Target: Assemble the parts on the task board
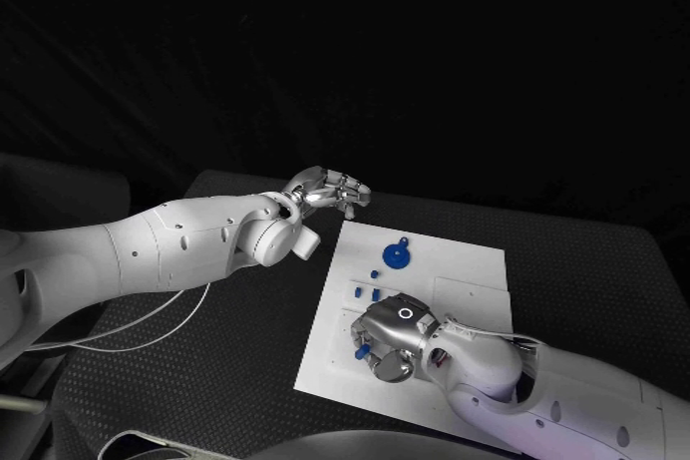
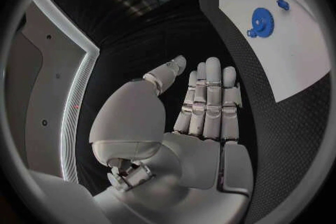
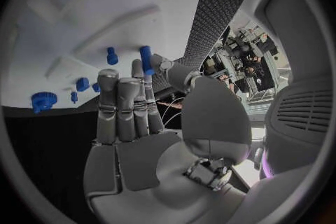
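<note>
The white task board (image 1: 446,310) lies in the middle of the table. A blue gear (image 1: 397,254) sits near its far end, also seen in the left wrist view as the gear (image 2: 262,22). Small blue pieces (image 1: 374,294) lie along the board's left side. My right hand (image 1: 391,338) hovers over the board's near left part. It pinches a blue peg (image 3: 145,60) between its thumb and a fingertip; the other fingers (image 3: 115,103) are partly bent. A second short peg (image 3: 112,56) stands on the board beyond. My left hand (image 1: 328,193) hangs off the board's far left corner, fingers (image 2: 209,98) partly bent, holding nothing.
Black tabletop (image 1: 215,360) surrounds the board. A thin white cable (image 1: 159,325) loops on the table under my left arm. The board's right half (image 1: 475,290) carries only shallow outlines.
</note>
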Robot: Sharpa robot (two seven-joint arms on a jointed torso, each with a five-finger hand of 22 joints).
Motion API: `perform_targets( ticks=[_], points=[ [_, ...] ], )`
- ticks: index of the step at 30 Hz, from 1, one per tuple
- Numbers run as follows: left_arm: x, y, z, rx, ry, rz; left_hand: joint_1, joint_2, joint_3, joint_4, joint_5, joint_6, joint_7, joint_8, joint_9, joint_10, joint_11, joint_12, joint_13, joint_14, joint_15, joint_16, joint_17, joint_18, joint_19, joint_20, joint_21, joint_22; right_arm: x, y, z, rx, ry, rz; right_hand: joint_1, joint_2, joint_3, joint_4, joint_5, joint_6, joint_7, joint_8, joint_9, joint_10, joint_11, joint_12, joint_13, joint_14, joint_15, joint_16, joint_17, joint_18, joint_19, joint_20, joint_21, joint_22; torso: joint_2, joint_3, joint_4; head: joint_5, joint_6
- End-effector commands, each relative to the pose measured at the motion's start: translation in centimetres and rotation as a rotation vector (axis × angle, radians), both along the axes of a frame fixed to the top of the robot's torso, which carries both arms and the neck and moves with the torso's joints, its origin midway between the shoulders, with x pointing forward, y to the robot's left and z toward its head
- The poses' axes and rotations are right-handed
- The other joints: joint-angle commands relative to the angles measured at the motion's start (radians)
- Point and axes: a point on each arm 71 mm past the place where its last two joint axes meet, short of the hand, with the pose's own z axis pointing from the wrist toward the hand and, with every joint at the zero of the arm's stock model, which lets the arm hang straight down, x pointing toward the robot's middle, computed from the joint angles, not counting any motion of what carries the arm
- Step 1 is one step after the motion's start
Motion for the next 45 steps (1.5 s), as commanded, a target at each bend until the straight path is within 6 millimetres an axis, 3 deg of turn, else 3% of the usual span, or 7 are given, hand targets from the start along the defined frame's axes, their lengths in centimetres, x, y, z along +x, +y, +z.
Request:
perform_targets(
  ticks=[1,20,24,28,32,37,45],
  points=[
    [0.0,-0.3,0.1,-0.013,-0.001,-0.014,-0.009,0.001,0.0,0.004,0.007,-0.005,-0.001,0.005,0.0,-0.007,-0.002,0.006,-0.002,0.007,-0.002,-0.006,0.001,0.019,0.002,-0.003,-0.004,0.001,-0.4,0.2,-0.7,-0.063,-0.008,0.03,-0.002,0.009,0.001,-0.007,0.003,0.006,-0.001,0.003,0.001,0.009,0.002,0.003,-0.001,0.0,-0.009,-0.005,0.0,0.074,0.008,-0.001,0.004,0.014,0.0,-0.0002,-0.0002,0.001,0.0],
    [0.0,-0.4,0.1,-0.014,0.002,-0.018,-0.01,0.001,0.0,0.006,0.007,-0.006,0.0,0.005,0.0,-0.007,-0.002,0.007,-0.003,0.007,-0.002,-0.007,0.003,0.018,0.002,-0.003,-0.005,0.002,-1.0,1.1,-1.0,-0.064,0.02,0.054,-0.006,-0.001,-0.003,-0.004,0.004,0.002,0.002,-0.001,-0.002,0.003,0.005,-0.003,-0.001,-0.005,-0.006,-0.009,0.0,0.074,0.003,0.001,0.001,0.013,0.0,0.0002,-0.0006,-0.002,0.001],
    [0.0,-0.4,0.1,-0.014,0.002,-0.017,-0.011,0.001,0.0,0.006,0.007,-0.006,0.0,0.005,0.0,-0.008,-0.002,0.007,-0.003,0.007,-0.002,-0.007,0.003,0.018,0.003,-0.003,-0.006,0.002,-0.9,0.8,-1.1,-0.06,0.033,0.048,-0.017,-0.026,-0.013,-0.003,0.015,-0.009,0.008,-0.012,-0.007,-0.011,0.011,-0.014,-0.003,-0.009,0.001,-0.012,0.0,0.074,-0.003,0.004,-0.002,0.013,0.0,0.0004,-0.0007,-0.002,0.001],
    [0.0,-0.3,0.1,-0.013,0.002,-0.015,-0.011,0.001,0.0,0.006,0.007,-0.006,0.0,0.005,0.0,-0.008,-0.002,0.007,-0.003,0.007,-0.002,-0.007,0.003,0.018,0.003,-0.003,-0.006,0.002,-0.8,0.6,-0.9,-0.036,0.032,0.039,-0.044,-0.06,-0.045,0.006,0.043,-0.028,0.017,-0.025,-0.015,-0.031,0.02,-0.028,-0.007,-0.011,0.009,-0.014,0.001,0.074,-0.006,0.006,-0.003,0.014,0.0,0.0005,-0.0015,-0.003,0.002],
    [0.0,-0.3,0.1,-0.013,0.002,-0.015,-0.011,0.001,0.0,0.006,0.007,-0.006,0.0,0.005,0.0,-0.008,-0.002,0.007,-0.003,0.007,-0.002,-0.007,0.003,0.018,0.003,-0.003,-0.006,0.002,-0.7,0.6,-0.7,0.005,0.021,0.021,-0.079,-0.093,-0.131,-0.011,0.048,-0.09,0.044,-0.06,-0.031,-0.097,0.044,-0.066,-0.024,-0.023,0.031,-0.017,0.002,0.074,-0.02,0.004,-0.007,0.016,0.0,0.0008,-0.0015,-0.004,0.003],
    [0.0,-0.2,0.1,-0.013,0.002,-0.014,-0.011,0.001,-0.001,0.006,0.006,-0.007,0.0,0.005,0.0,-0.008,-0.002,0.008,-0.003,0.007,-0.002,-0.008,0.003,0.018,0.003,-0.003,-0.006,0.002,-0.6,0.3,-0.3,0.051,-0.004,-0.003,-0.082,-0.096,-0.191,-0.044,0.029,-0.16,0.074,-0.094,-0.047,-0.182,0.075,-0.091,-0.054,-0.049,0.063,-0.017,0.006,0.074,-0.05,0.005,-0.018,0.016,0.0,0.001,-0.0008,-0.006,0.004],
    [0.0,-0.2,0.1,-0.012,0.002,-0.013,-0.011,0.0,-0.001,0.006,0.006,-0.007,0.0,0.005,0.0,-0.008,-0.002,0.008,-0.003,0.007,-0.002,-0.008,0.004,0.018,0.003,-0.003,-0.007,0.003,-0.6,-0.7,0.5,0.105,-0.034,-0.035,-0.078,-0.098,-0.199,-0.052,0.03,-0.173,0.079,-0.097,-0.048,-0.198,0.081,-0.085,-0.063,-0.058,0.068,-0.014,0.008,0.074,-0.058,0.009,-0.021,0.016,0.0,0.0005,-0.0017,-0.01,0.006]
  ],
)
